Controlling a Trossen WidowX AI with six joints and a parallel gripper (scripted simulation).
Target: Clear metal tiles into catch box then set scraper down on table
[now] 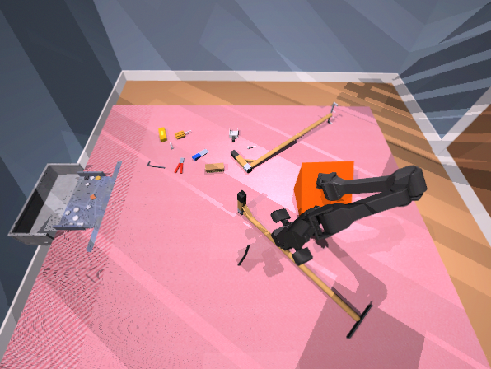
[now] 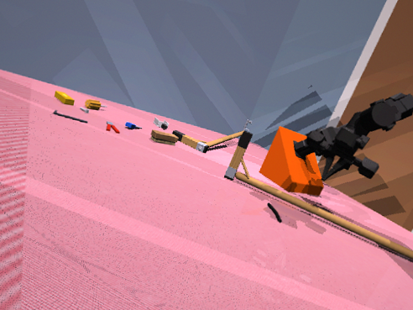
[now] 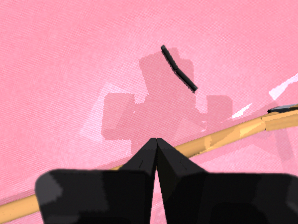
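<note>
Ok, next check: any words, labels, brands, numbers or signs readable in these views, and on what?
None: no readable text in any view.
Orange block: plain faces.
Scraper and the second long tool: bare handles.
Small tools near the yellow block: too small to show any marking.
Bench plate and catch box: only tiles, no lettering.
Gripper: plain black, shut, holding nothing.
</note>
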